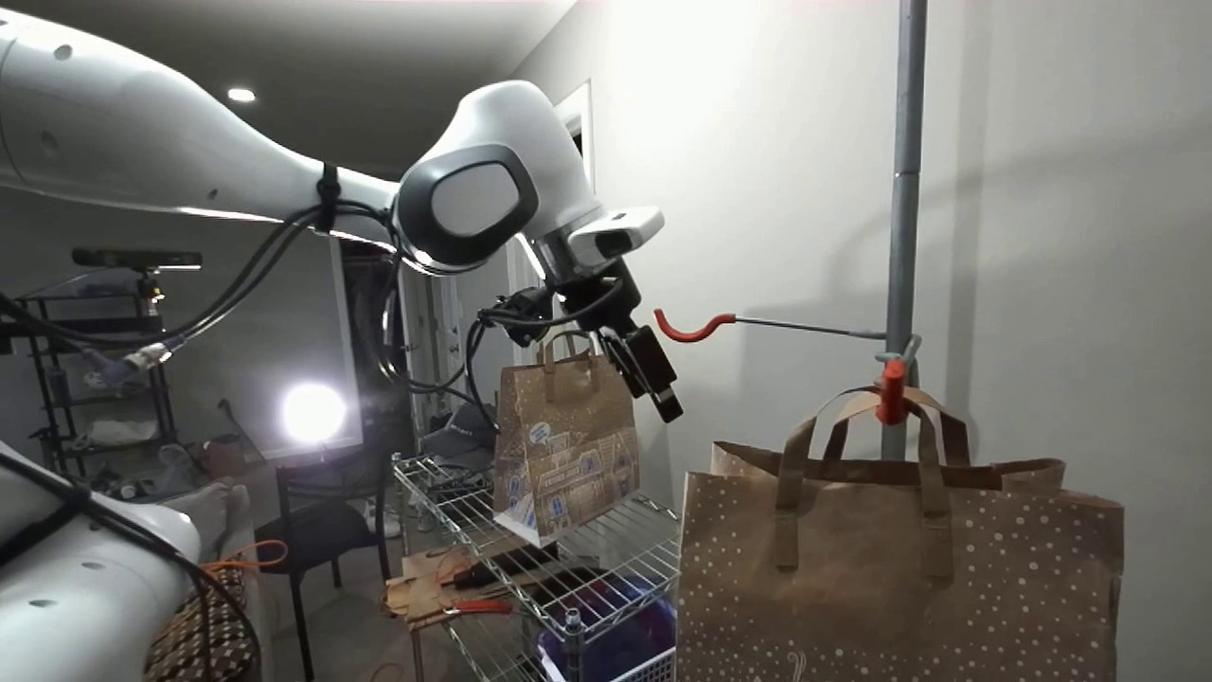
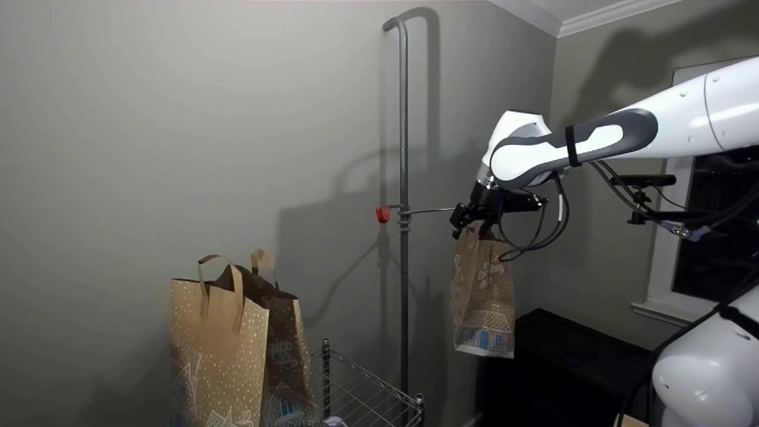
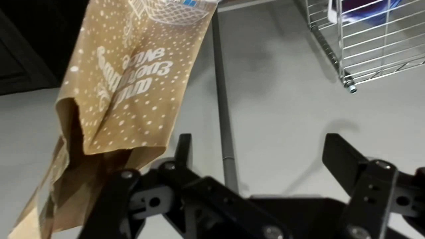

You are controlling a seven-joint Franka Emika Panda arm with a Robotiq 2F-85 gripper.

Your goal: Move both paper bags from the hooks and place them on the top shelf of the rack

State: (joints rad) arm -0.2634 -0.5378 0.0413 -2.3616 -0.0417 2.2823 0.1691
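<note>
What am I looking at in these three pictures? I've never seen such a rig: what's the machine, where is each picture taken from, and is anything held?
The machine is a robot arm; the black tool at its end is the gripper, which works like a pinching hand. Two pictures come from cameras outside the robot, at different places; the third comes from a camera on its wrist, so the fingers loom large.

In an exterior view, one paper bag stands on the top shelf of the wire rack. The second bag hangs by its handles from an orange-red hook on a grey pole; the other hook is bare.

Nothing is held: in the wrist view the fingers are spread, and the hanging bag shows to one side, not between them.
</note>
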